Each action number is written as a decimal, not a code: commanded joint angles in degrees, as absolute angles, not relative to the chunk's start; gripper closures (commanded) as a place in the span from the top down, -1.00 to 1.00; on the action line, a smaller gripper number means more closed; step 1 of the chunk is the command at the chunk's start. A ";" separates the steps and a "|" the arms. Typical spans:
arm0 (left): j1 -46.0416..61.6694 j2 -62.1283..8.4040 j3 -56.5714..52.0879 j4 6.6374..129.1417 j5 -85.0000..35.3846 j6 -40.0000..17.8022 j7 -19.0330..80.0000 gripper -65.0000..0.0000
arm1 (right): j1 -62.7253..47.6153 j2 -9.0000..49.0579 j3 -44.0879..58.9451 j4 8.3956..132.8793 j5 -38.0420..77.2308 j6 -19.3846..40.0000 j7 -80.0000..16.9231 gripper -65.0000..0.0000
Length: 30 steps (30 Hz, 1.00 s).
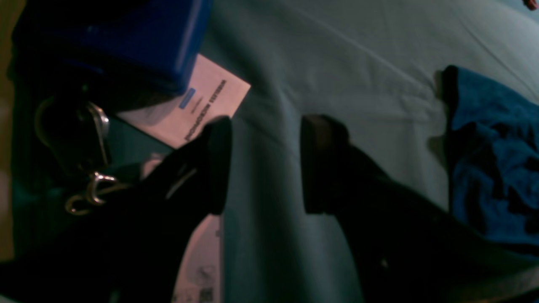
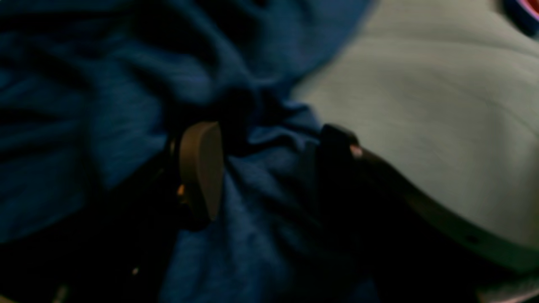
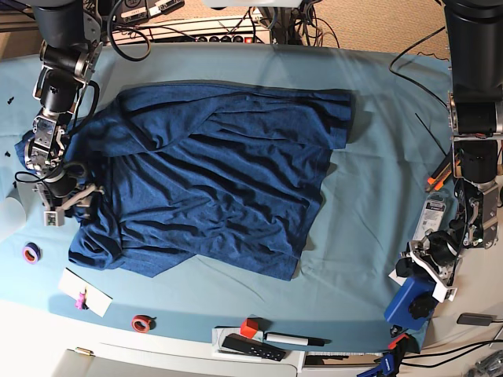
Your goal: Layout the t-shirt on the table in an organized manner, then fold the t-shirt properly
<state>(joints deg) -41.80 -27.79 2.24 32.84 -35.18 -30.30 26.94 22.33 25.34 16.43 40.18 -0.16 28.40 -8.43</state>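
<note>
The t-shirt (image 3: 212,181) is soft, matt, heathered navy knit cloth, heavily creased. The bench (image 3: 369,204) wears a smooth, matt teal cloth with faint wrinkles. Near the left pincer (image 1: 265,164), whose fingers look matt black, lies a printed paper card (image 1: 202,103) beside a glossy blue plastic block (image 1: 139,38).

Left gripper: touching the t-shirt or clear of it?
Apart. In the left wrist view the left gripper has its jaws spread over bare teal table cloth, and the t-shirt edge lies off to one side with cloth showing between.

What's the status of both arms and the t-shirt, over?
Left gripper open over bare table. Right gripper open astride bunched t-shirt. Shirt spread, wrinkled, unfolded.
</note>
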 commanded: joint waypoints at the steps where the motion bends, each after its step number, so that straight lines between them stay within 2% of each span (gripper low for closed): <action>1: -43.94 -28.60 2.07 33.82 -36.01 -30.72 25.61 -0.18 | 23.53 26.55 16.56 40.99 -0.08 26.46 -6.50 0.09; 4: -43.92 -28.58 2.07 33.82 -35.99 -30.70 25.63 -0.18 | 23.86 26.50 16.56 40.99 -0.08 22.57 -4.93 0.10; 12: -43.94 -28.58 2.07 33.82 -36.03 -30.72 25.65 -0.18 | 25.63 26.22 16.56 40.99 -1.61 23.66 -4.19 0.10; 18: -43.90 -28.60 2.07 33.82 -35.99 -30.72 25.71 -0.18 | 26.20 26.22 16.56 40.91 -5.65 19.18 -0.75 0.10; 30: -43.66 -28.58 2.07 33.82 -36.01 -30.72 25.69 -0.18 | 25.69 22.22 16.56 34.74 0.30 19.07 -0.05 0.10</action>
<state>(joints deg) -41.63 -27.79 2.24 32.84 -35.07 -30.28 26.98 24.56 21.82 16.49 34.37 0.82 18.37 0.43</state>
